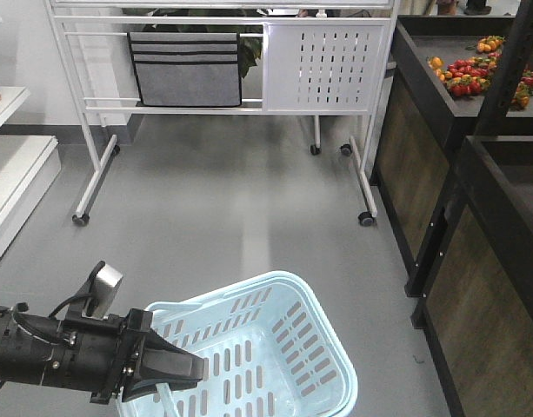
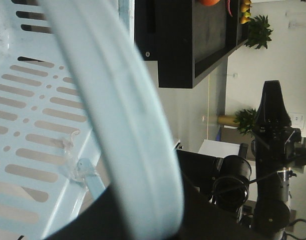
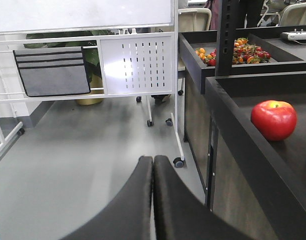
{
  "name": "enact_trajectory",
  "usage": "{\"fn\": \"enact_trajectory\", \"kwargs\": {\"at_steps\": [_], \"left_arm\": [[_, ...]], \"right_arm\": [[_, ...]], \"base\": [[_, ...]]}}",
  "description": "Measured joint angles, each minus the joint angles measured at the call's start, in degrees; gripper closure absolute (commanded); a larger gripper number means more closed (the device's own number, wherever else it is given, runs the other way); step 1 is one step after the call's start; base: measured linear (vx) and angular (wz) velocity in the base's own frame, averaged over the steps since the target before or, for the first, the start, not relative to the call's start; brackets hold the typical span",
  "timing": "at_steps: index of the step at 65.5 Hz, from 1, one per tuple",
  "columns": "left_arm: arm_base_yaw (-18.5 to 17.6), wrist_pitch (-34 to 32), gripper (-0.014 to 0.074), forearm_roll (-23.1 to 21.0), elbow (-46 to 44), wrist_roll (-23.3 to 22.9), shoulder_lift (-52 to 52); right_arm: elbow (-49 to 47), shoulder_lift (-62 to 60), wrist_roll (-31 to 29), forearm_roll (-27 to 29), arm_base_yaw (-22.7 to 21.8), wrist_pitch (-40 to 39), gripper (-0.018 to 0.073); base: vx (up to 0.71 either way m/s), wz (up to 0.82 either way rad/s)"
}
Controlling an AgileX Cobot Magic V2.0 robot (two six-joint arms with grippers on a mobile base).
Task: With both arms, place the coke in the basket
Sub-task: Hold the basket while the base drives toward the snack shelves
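The light blue basket (image 1: 275, 280) hangs low in the front view, tilted, with nothing inside it. My left gripper (image 1: 181, 368) comes in from the left and is shut on the basket's handle at its near-left rim. In the left wrist view the handle (image 2: 128, 125) runs as a wide pale band through the black jaws, with the slotted basket wall (image 2: 33, 100) behind it. My right gripper (image 3: 153, 161) is shut on nothing and hangs over the grey floor beside the dark shelf. The coke is out of view.
A white wheeled rack (image 1: 318, 65) with a grey pouch (image 1: 186, 69) stands ahead. Dark shelf units (image 1: 423, 174) line the right side, holding small red and orange fruits (image 1: 466, 78) and a red apple (image 3: 273, 119). A white shelf (image 1: 14, 174) is at the left.
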Motion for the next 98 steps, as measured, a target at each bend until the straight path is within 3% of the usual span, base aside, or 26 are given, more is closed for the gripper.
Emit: {"fn": "enact_trajectory", "kwargs": {"at_steps": [98], "left_arm": [[0.00,0.00,0.0603,0.00,0.00,-0.02,0.00]], "right_arm": [[0.00,0.00,0.00,0.00,0.00,0.00,0.0569]], "base": [[0.23,0.03]]}}
